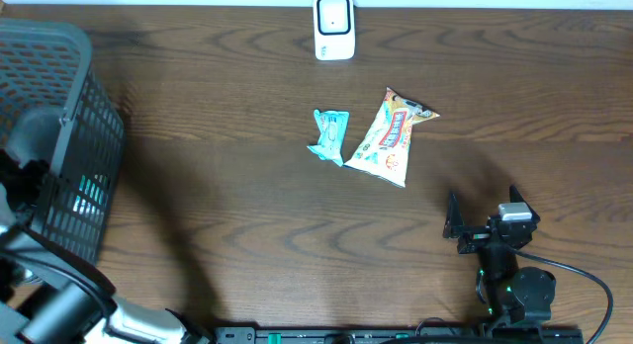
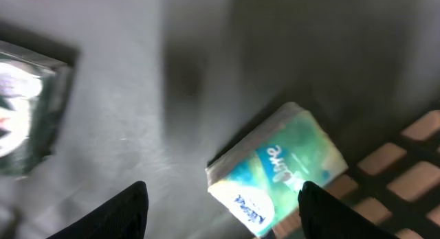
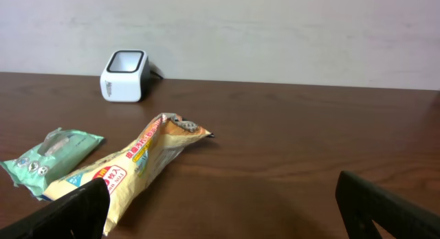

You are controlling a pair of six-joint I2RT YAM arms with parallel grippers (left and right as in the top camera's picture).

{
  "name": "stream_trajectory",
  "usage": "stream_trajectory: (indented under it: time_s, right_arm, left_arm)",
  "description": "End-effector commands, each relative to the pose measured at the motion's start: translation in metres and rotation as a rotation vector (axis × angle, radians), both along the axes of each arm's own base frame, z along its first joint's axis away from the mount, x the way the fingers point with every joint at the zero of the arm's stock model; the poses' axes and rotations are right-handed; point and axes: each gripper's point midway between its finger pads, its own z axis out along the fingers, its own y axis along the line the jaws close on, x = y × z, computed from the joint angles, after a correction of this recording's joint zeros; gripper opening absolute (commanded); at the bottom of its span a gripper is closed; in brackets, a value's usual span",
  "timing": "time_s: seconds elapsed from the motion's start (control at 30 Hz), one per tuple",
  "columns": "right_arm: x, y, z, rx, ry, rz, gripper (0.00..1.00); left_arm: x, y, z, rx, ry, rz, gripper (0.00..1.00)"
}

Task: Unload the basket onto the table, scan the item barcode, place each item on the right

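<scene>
The basket [image 1: 79, 136] hides the left gripper [image 2: 223, 192] from overhead. Its blurred wrist view shows the tissue pack [image 2: 275, 174] flat on the basket floor, long axis slanting up-right there, jaws apart over it. The right gripper [image 3: 221, 191] gapes wide.

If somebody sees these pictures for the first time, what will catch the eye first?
The bright snack bag lies mid-table beside a teal packet, with the white scanner at the far edge. On the left stands a dark mesh basket; inside it, the left wrist view shows a tissue pack.
</scene>
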Motion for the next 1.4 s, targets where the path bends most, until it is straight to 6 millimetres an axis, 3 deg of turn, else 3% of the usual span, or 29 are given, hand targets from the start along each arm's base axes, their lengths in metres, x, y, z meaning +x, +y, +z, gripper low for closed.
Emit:
stream_trajectory:
  time_s: [0.0,0.37,0.43,0.57,0.67,0.77,0.8,0.9,1.1,1.23,1.37]
  right_arm:
    - [0.000,-0.001,-0.001,-0.001,0.000,-0.006,0.99]
    - [0.000,-0.001,-0.001,-0.001,0.000,-0.006,0.99]
    - [0.000,-0.001,-0.001,-0.001,0.000,-0.006,0.99]
    - [0.000,-0.001,-0.001,-0.001,0.000,-0.006,0.99]
    - [0.000,-0.001,-0.001,-0.001,0.000,-0.006,0.99]
    - [0.000,-0.001,-0.001,-0.001,0.000,-0.006,0.99]
    - [0.000,-0.001,-0.001,-0.001,0.000,-0.006,0.99]
    - [0.000,-0.001,-0.001,-0.001,0.000,-0.006,0.99]
    - [0.000,-0.001,-0.001,-0.001,0.000,-0.006,0.99]
    - [0.000,-0.001,-0.001,-0.001,0.000,-0.006,0.99]
    - [0.000,-0.001,-0.001,-0.001,0.000,-0.006,0.99]
  left_arm:
    - [-0.001,-0.006,-0.016,-0.051,0.017,-0.043,0.69]
    - [0.007,-0.022,-0.045,-0.173,0.000,-0.110,0.69]
    - [0.006,-0.023,-0.050,-0.185,0.010,-0.109,0.59]
    - [0.006,-0.023,-0.055,-0.193,0.017,-0.109,0.52]
    - [0.007,-0.022,-0.055,-0.188,0.013,-0.109,0.31]
    - [0.008,-0.020,-0.054,-0.183,0.009,-0.108,0.19]
    - [0.009,-0.019,-0.052,-0.179,0.005,-0.106,0.08]
    - [0.014,-0.014,-0.043,-0.172,-0.006,-0.063,0.08]
    - [0.027,0.001,0.002,-0.108,-0.084,0.042,0.07]
    - [0.038,0.013,0.059,-0.002,-0.205,0.097,0.07]
    - [0.045,0.022,0.135,0.125,-0.388,0.184,0.07]
